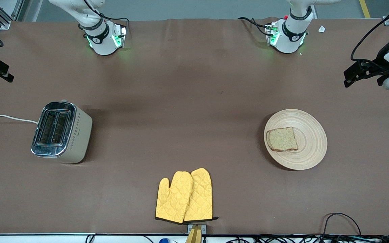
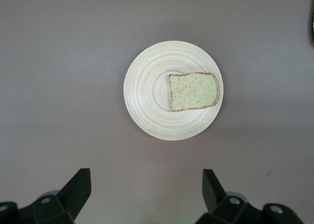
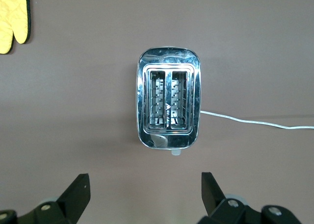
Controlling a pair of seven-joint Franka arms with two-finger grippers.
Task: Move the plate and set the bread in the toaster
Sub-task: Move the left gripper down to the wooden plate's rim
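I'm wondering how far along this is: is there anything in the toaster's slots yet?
Empty. Both slots of the toaster show only bare wire racks, and the bread lies on the plate.

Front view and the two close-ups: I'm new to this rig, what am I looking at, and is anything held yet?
Two robot arms stand at a brown table. The wide picture looks down from across it. Each close-up comes from a camera on one arm's wrist, the dark prongs being that arm's fingers. The left gripper hangs open above the plate, where the bread lies. The right gripper hangs open above the toaster, both slots empty, its white cord trailing off. Yellow oven mitts lie nearest the front camera. Nothing is held.
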